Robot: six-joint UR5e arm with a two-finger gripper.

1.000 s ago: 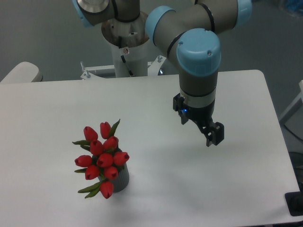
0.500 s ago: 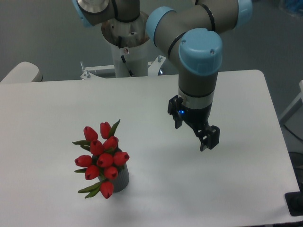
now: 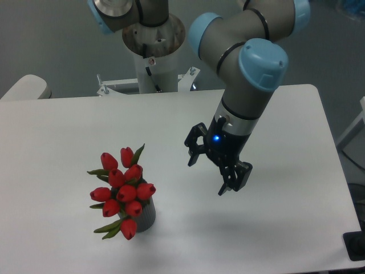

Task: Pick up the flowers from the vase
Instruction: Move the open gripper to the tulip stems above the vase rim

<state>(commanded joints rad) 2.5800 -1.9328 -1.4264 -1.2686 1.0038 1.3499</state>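
the flowers [image 3: 123, 191] are seen nearest the camera, at the front left of the table [image 3: 68, 131], seated in the vase [image 3: 146, 216]. the red buds and green leaves are spread above and to the left of the vase mouth, so that only the ribbed grey side is shown at the lower right of the bunch. the bunch is untouched and no step of the lift is yet done.

further back and to the right, the tool [image 3: 211, 171] is held above the table, well apart from the flowers. its fingers are spread apart and nothing is held between them. compared with a second ago, the tool has been shifted left, toward the bunch, and the wrist has been turned, so that both fingers are now presented at a different angle. the flowers and vase have not been moved.

this is judged to be the approach phase: the open tool is being oriented for a grasp. a further move left and a descent onto the bunch are still required.
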